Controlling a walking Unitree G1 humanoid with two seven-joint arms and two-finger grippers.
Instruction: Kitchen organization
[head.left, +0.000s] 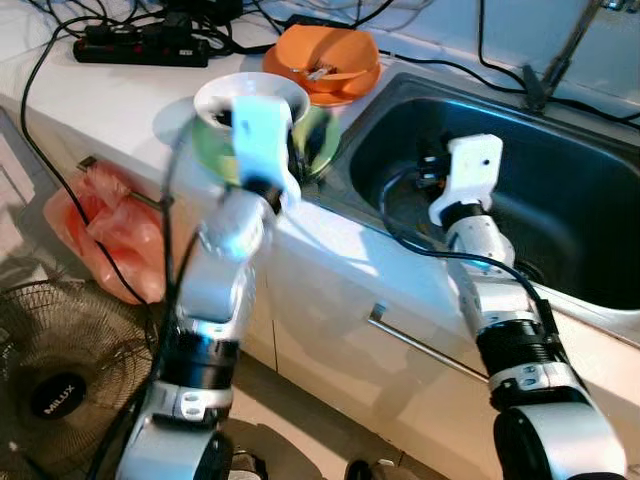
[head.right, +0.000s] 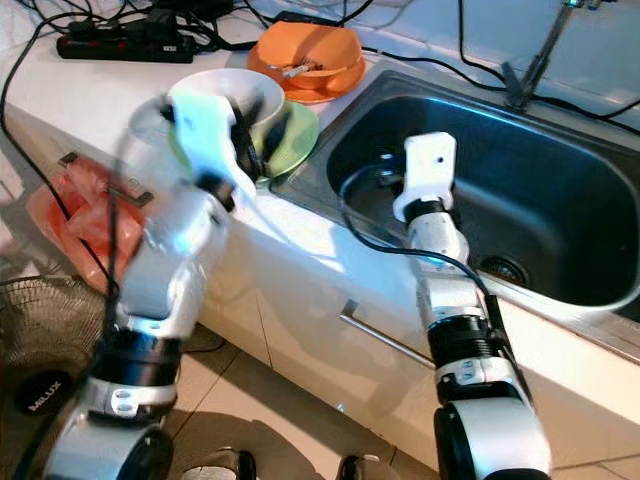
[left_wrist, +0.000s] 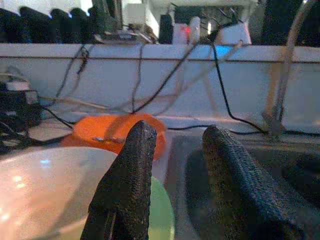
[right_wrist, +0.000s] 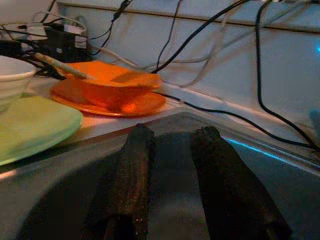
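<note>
A white bowl (head.left: 250, 97) sits on a green plate (head.left: 322, 142) on the counter just left of the sink (head.left: 560, 200). Behind them an orange bowl (head.left: 325, 55) rests on an orange plate (right_wrist: 107, 105), with a stick-like utensil (right_wrist: 60, 65) poking out of it. My left gripper (left_wrist: 175, 132) hovers over the white bowl's (left_wrist: 45, 190) near rim and the green plate (left_wrist: 161, 215), open, with nothing between its fingers. My right gripper (right_wrist: 172, 132) hovers over the sink basin near its left wall, open and holding nothing.
A black power strip (head.left: 140, 48) and several cables lie along the back of the counter. The faucet (head.left: 560, 60) stands behind the sink. Below the counter edge hang a red plastic bag (head.left: 100, 225) and a drawer handle (head.left: 420, 345); a floor fan (head.left: 55, 380) stands at lower left.
</note>
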